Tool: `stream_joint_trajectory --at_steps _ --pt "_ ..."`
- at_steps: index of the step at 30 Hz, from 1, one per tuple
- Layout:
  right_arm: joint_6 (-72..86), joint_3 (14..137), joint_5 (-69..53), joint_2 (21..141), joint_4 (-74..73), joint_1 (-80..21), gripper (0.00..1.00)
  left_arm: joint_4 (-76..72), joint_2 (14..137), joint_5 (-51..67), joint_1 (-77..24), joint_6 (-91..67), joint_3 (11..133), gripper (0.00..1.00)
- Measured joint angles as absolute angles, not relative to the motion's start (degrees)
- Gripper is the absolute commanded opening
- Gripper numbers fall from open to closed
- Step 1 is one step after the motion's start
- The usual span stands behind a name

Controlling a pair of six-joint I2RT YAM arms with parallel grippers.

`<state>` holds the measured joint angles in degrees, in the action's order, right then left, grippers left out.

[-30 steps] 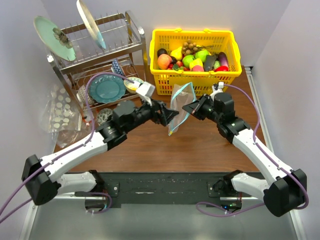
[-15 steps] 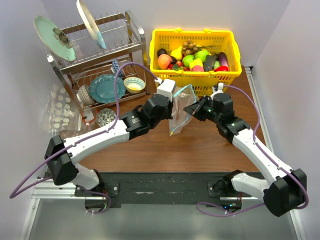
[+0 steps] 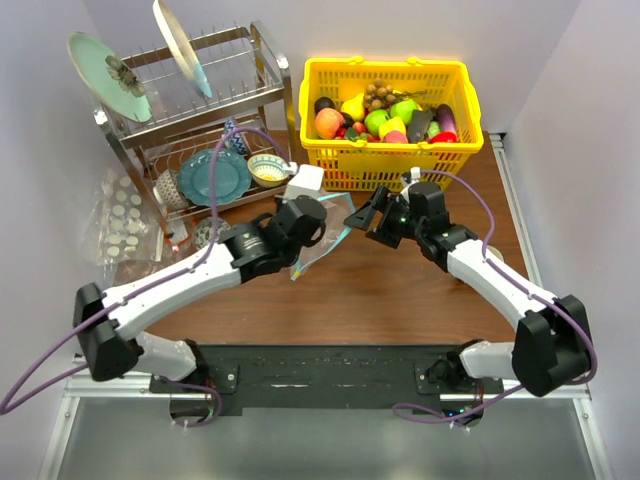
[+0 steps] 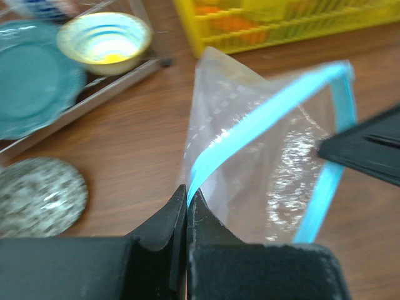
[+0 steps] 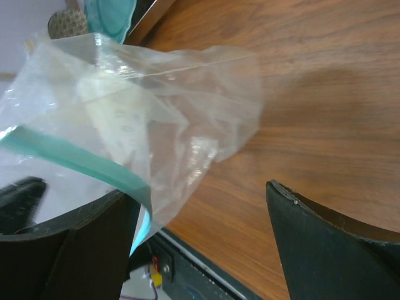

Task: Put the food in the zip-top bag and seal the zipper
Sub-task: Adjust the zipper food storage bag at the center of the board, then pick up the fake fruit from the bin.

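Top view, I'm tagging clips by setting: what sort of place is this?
Probably a mock kitchen test bench: a dish rack with plates, a yellow basket of toy fruit, a wooden table.

A two-tier metal dish rack is set at the far left corner of the wooden table. A pale green plate and a cream plate are stood tilted on its top tier. A teal plate and a small yellow bowl are kept on its lower tier. A yellow plastic basket is placed at the far edge, just beside the rack. Crinkled dotted plastic is seen at the left edge.
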<state>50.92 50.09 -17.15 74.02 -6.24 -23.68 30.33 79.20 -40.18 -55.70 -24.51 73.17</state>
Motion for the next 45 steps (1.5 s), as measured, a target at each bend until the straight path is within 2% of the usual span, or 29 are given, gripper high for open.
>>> stream_joint_trajectory --at_steps 5,8,10,15,21,27,33,37,45 --pt "49.76 50.13 -22.98 74.87 -2.76 -23.75 0.89 42.94 71.55 -51.90 -55.51 -29.06 74.06 0.00" --pt "49.50 50.43 -22.79 74.85 -2.66 -23.79 0.99 47.37 67.92 -56.84 -55.02 -30.04 75.00 0.00" --pt "49.23 50.68 -20.51 74.52 -3.88 -23.83 0.99 48.45 66.83 -57.95 -54.87 -30.44 74.96 0.00" --pt "46.09 51.88 -17.06 71.92 -8.23 -23.83 0.99 44.05 68.64 -55.07 -54.85 -30.41 68.64 0.00" --pt "37.54 55.16 -13.69 67.70 -11.29 -23.83 0.99 34.06 74.32 -44.40 -54.50 -30.26 57.58 0.00" --pt "32.42 57.01 -8.40 66.96 -16.12 -23.46 0.97 28.62 76.29 -40.82 -54.00 -30.70 55.59 0.00" --pt "24.69 70.89 -1.28 72.25 -24.08 -23.44 0.98 23.81 75.64 -39.99 -53.80 -30.87 53.91 0.00" --pt "19.38 85.10 3.29 76.79 -27.59 -23.22 0.98 21.28 74.32 -37.58 -53.23 -30.76 51.40 0.00" --pt "14.37 112.49 7.20 94.59 -33.80 -21.06 0.98 18.61 72.79 -34.63 -52.88 -30.39 50.09 0.00"
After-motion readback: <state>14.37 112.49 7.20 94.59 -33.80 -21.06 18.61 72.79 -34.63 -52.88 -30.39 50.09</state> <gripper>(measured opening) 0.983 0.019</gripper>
